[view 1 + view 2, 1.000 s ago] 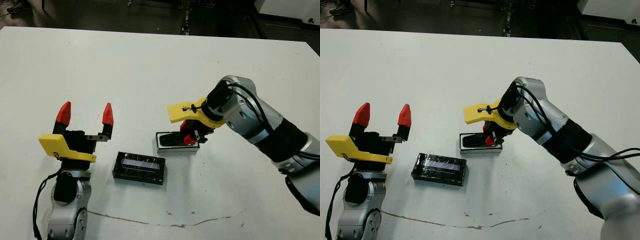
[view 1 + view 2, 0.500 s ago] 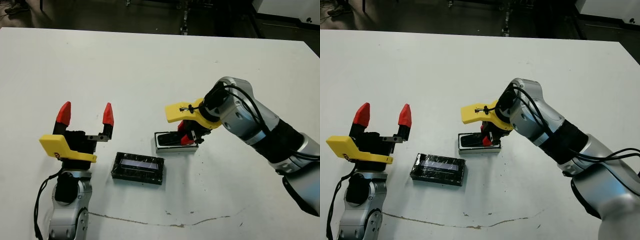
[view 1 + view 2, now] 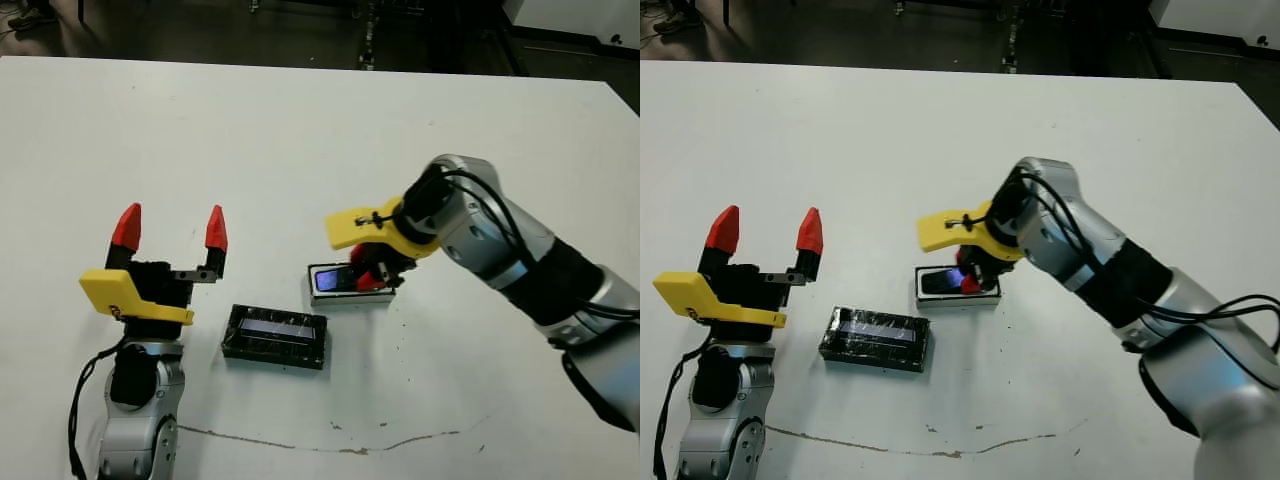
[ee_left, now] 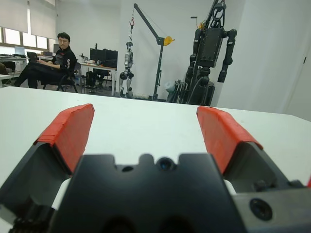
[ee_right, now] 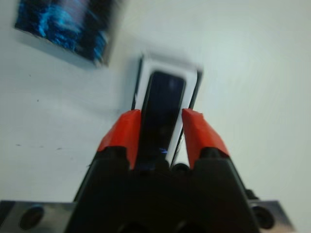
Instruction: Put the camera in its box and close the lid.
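The right gripper [image 5: 160,128] reaches down over the small shallow white-walled rectangular box [image 3: 350,283], which sits on the white table [image 3: 300,130] near its middle. Its two red-tipped fingers [image 5: 127,131] are loosening around the slim glossy black bar-shaped camera [image 5: 163,109], one finger on each long side. The camera lies along the length of the box and within its white walls; whether it rests fully on the box floor cannot be told. A small bluish glint shows at the end of the camera away from the gripper.

The flat glossy black rectangular lid [image 3: 276,336], with a pale strip along its top face, lies flat on the table just beside the box, toward the near edge and the robot's left, not touching it.

The left gripper [image 3: 170,232] is held about level above the table near the near left corner, well apart from the lid and the box. Its red-tipped fingers [image 4: 70,131] are spread wide and grasp nothing.

Beyond the table's far edge, a person [image 4: 51,63] sits at a desk.
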